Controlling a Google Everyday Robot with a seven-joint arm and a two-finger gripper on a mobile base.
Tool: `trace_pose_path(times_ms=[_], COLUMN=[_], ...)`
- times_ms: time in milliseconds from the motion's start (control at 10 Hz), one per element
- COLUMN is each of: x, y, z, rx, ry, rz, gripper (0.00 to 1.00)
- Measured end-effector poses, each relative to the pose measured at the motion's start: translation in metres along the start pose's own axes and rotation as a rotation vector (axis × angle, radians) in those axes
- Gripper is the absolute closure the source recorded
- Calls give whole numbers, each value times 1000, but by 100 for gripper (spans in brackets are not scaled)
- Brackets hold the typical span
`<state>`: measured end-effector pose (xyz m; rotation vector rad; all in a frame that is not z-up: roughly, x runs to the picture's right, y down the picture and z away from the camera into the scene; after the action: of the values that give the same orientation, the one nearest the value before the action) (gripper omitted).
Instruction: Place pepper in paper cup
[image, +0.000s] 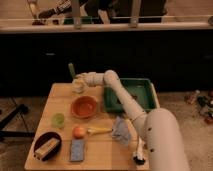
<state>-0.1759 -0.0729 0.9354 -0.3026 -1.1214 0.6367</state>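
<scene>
My gripper (76, 77) reaches from the right to the far left corner of the wooden table (105, 150). It is shut on the pepper (71, 70), a slender green pepper held upright. The pepper is just above and slightly left of the paper cup (77, 88), a small whitish cup standing at the table's far edge. The pepper's lower end is hidden by the gripper and the cup's rim.
An orange bowl (84, 106) sits just in front of the cup. A green tray (145, 85) lies at the right under my arm. A translucent light-green cup (58, 120), a peach-coloured fruit (78, 131), a yellow banana-like thing (100, 131), a grey cloth (121, 129), a blue sponge (77, 149) and a dark bowl (47, 146) fill the front.
</scene>
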Motion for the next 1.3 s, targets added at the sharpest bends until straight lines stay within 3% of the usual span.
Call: trace_pose_path(times_ms=[200, 900, 1000, 1300], x=[2, 4, 4, 4], y=[0, 2, 2, 4], z=[-1, -12, -14, -16], rx=[4, 16, 15, 8], ry=[-3, -53, -57, -65], rz=[6, 28, 30, 31], gripper=[94, 25, 20, 20])
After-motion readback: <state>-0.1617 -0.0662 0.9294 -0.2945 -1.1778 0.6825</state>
